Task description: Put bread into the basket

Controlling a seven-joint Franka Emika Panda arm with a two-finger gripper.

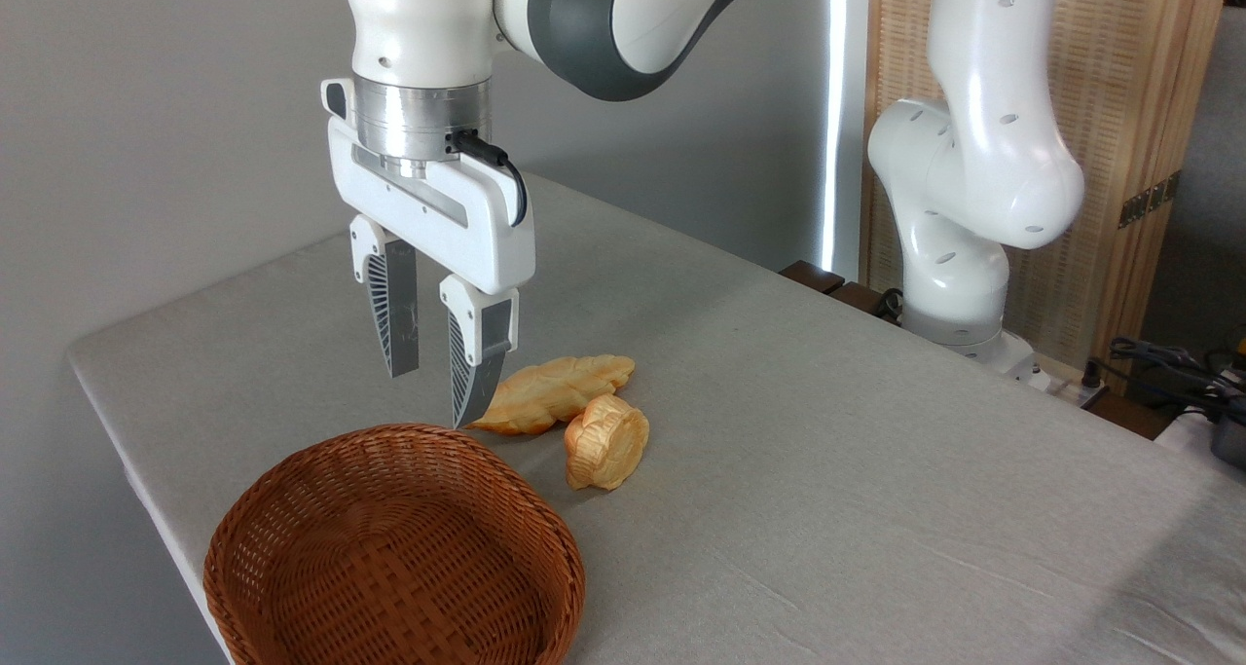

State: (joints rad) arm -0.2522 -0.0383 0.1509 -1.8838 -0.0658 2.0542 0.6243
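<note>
The bread (606,442), a small round golden-orange knotted bun, lies tipped on its side on the grey table, to the right of the basket. The basket (394,548), round, reddish-brown wicker, stands empty at the front left corner of the table. My gripper (431,397) hangs above the table just behind the basket's far rim and to the left of the bun. Its two fingers point down with a gap between them and nothing in it, so it is open.
A longer flat braided loaf (550,392) lies just behind the bun, touching it, partly behind my right finger. The arm's white base (959,256) stands at the table's back right. The table edge (136,461) runs close along the basket's left side.
</note>
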